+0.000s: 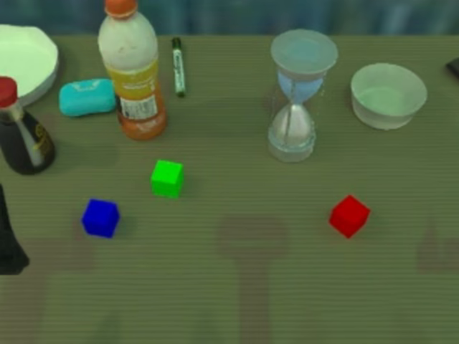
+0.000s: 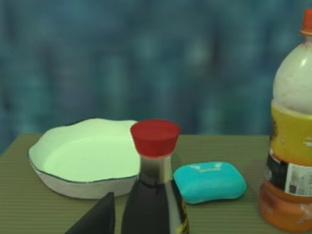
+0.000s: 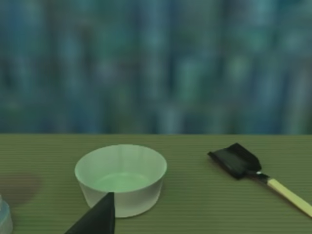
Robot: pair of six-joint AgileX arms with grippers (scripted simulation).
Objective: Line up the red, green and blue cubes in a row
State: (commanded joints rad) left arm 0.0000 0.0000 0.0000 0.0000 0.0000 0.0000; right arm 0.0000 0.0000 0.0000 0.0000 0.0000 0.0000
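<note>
Left hand (image 1: 11, 247) beside matte blue cube (image 1: 100, 218)

**No words here that can be read**

The big bottle (image 1: 133, 68) with the orange cap has a yellow wrap and a white label with tiny dark print on it, but the print is far too small to make out. In the left wrist view the same label (image 2: 298, 179) shows only grey smudges.

The teal soap bar (image 2: 210, 182) has a raised mark pressed into its top. It looks like a short word with small shapes above it, but I cannot read it.

The dark sauce bottle (image 1: 23, 136) has a bit of yellow on its side, too small to tell.

The green pen (image 1: 178, 66) has marks on its white barrel, not readable either.
</note>
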